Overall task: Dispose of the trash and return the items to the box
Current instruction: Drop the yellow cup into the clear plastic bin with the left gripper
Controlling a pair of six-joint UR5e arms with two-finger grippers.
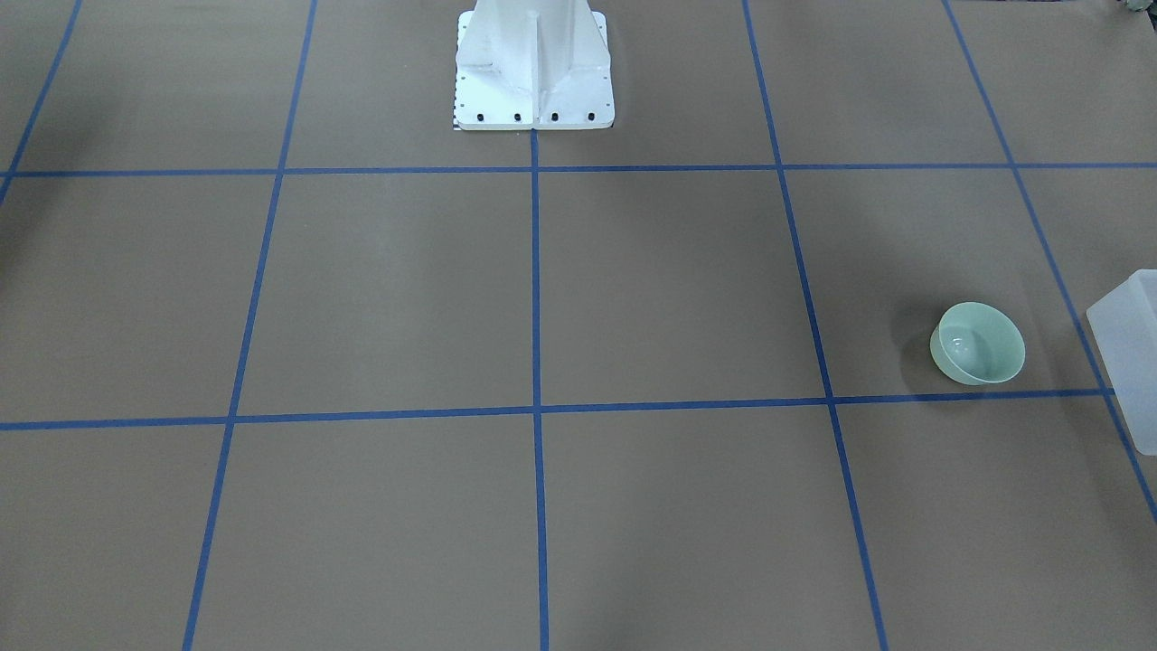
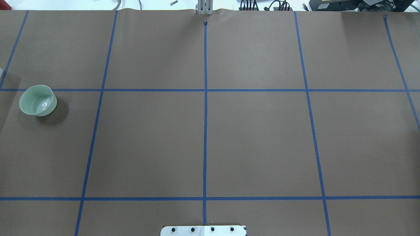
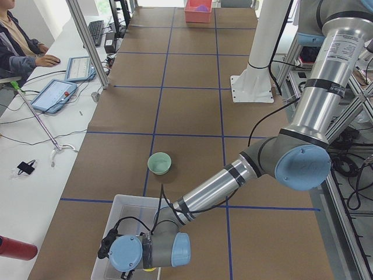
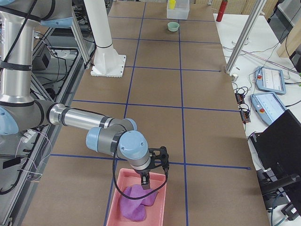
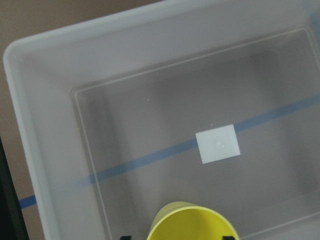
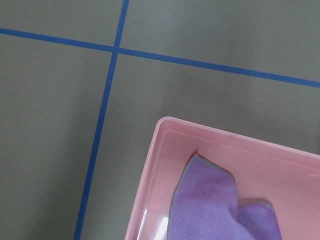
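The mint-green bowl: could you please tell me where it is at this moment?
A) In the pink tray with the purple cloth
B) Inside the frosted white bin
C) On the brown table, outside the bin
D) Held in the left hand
C: the mint-green bowl rests on the brown table, with a strip of bare table showing between it and the frosted white bin.

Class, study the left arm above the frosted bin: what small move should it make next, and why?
Probably move the left gripper over to the mint-green bowl, leaving the yellow cup in the translucent bin. Below that gripper, the cup already sits in the bin, and the mint-green bowl waits on the table outside it.
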